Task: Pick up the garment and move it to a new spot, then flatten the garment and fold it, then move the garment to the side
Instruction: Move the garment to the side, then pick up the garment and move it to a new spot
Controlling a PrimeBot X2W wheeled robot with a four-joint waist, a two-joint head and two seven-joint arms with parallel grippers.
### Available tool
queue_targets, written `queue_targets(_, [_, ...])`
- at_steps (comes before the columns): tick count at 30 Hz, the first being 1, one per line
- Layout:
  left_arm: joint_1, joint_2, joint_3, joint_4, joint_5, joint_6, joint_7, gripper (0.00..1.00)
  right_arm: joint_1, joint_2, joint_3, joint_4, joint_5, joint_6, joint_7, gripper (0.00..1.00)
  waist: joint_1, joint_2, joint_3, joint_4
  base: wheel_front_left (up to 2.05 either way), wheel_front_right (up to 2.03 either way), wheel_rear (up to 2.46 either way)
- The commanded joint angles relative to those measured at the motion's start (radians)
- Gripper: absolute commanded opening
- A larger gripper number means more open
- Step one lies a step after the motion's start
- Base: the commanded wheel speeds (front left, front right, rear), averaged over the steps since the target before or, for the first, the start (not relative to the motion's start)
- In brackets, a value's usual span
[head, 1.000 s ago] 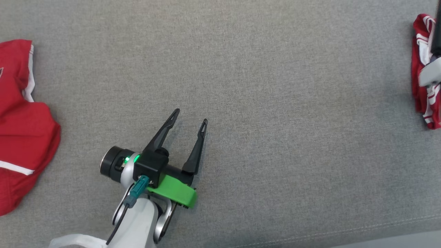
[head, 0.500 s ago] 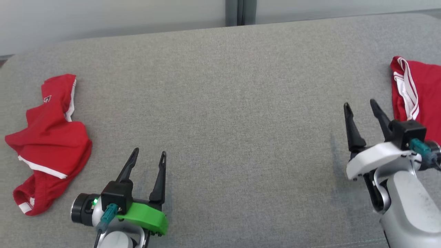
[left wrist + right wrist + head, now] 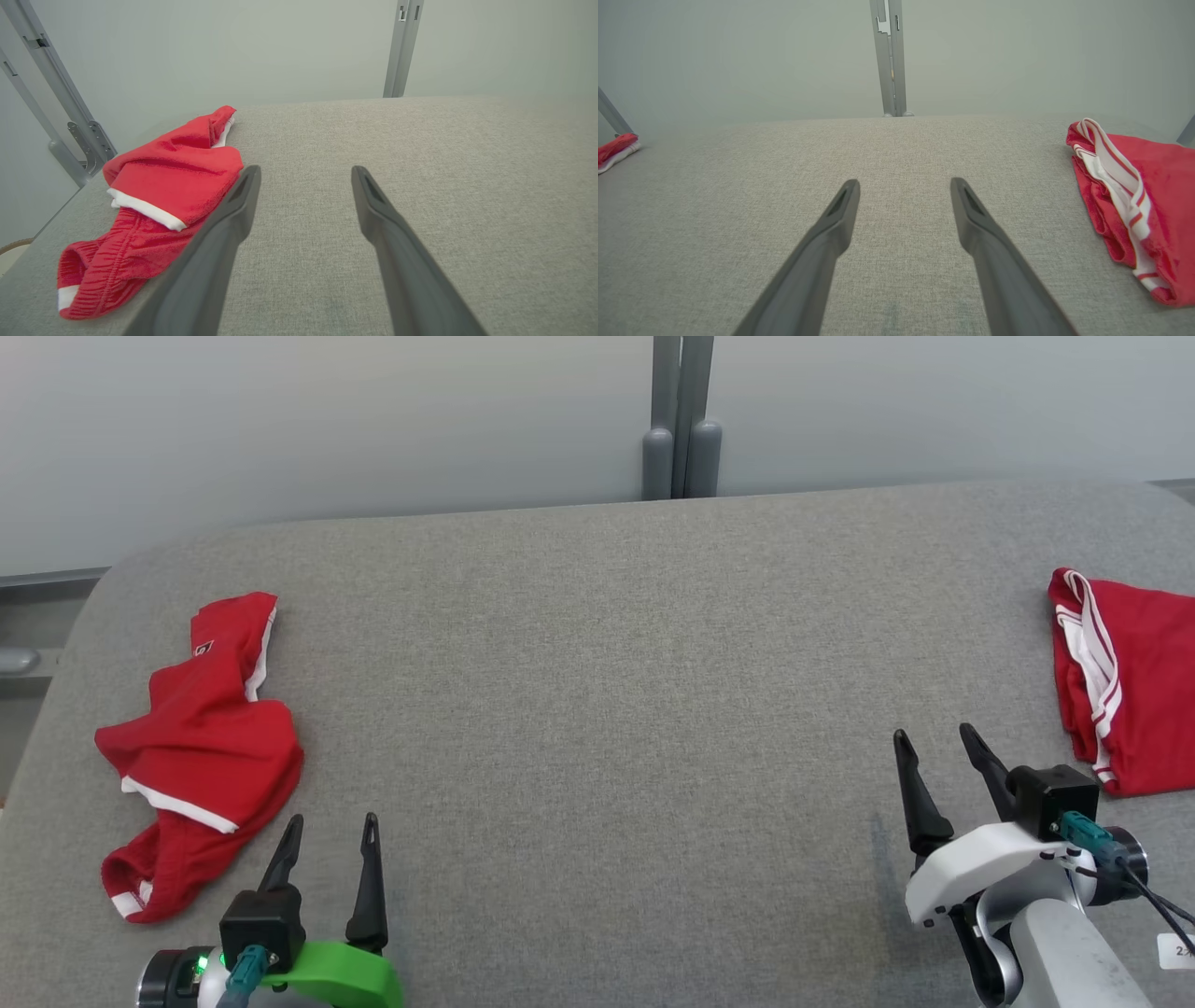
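Far left of the head view, mid-height: crumpled red garment w/ white trim, bunched in a heap, waistband end toward the lower left. I take this as the one to pick, tho I can't be sure. My left gripper sits bottom left, just right of that heap, not touching it, fingers spread wide & holding nothing. To do the pick well, I think I shd swing it left over the thickest fold near the heap's middle, come down till the tips press into cloth, then pinch several layers. A grab at the thin trim edge cd slip or drag the rest. Centre of frame: grey padded surface, a good drop spot w/ room to flatten. Lower right: my right gripper, likewise spread & empty, best held off till spreading starts. Far right edge: second red garment w/ white stripes, looks flatter, prob. folded already; leave it alone.
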Motion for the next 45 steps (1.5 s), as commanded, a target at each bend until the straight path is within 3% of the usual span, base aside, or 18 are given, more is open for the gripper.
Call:
queue_targets(1, [0.013,0.001,0.009,0.005,0.006,0.012,0.0,1.0,0.014,-0.001,-0.002,-0.003,-0.009,-0.001,-0.003,1.0,0.0001,0.0,-0.015,0.008,0.0,0.0,0.0])
queue_targets(17, [0.02,-0.001,0.026,0.01,-0.005,0.025,0.0,1.0,0.025,0.005,-0.006,-0.015,-0.022,-0.001,-0.003,1.0,0.0001,0.0,-0.015,0.037,0.0,0.0,0.0])
queue_targets(36, [0.042,-0.001,0.055,0.018,-0.028,0.049,0.0,1.0,0.007,0.001,0.082,-0.016,-0.003,-0.001,-0.003,1.0,0.0001,0.0,0.016,0.349,0.0,0.0,0.0])
queue_targets(45, [0.051,-0.001,0.074,0.016,-0.041,0.047,0.001,1.0,-0.008,0.005,0.105,-0.007,-0.002,-0.001,-0.003,1.0,0.0001,0.0,0.03,0.372,0.0,0.0,0.0])
